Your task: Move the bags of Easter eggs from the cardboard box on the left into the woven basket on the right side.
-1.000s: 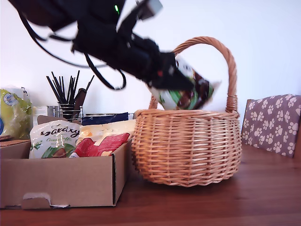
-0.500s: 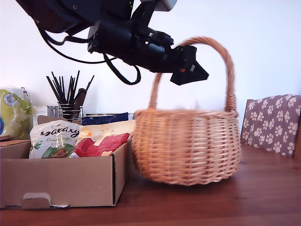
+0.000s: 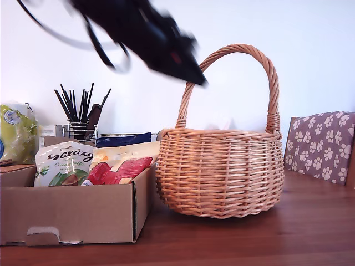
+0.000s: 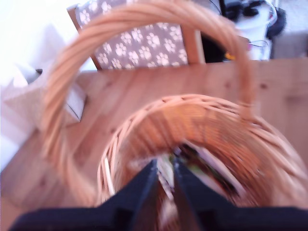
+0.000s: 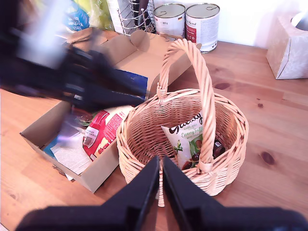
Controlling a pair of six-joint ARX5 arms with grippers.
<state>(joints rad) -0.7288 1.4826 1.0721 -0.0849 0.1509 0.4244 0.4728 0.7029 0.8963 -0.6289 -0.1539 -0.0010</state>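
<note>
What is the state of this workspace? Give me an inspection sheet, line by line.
Surface: wooden table, bare in front.
Job's things: woven basket upright, one white-green bag inside; cardboard box holds another white-green pouch, a red-cream bag and a dark blue bag.
Clutter: yellow-green bag, holder of black sticks, two cans, tissue box.
Grippers: my first tool above the basket, blurred, opening unclear; my second tool over the basket, closed, empty.
Cables: black cables loop off the arm.
Surroundings: paw-print chair.
</note>
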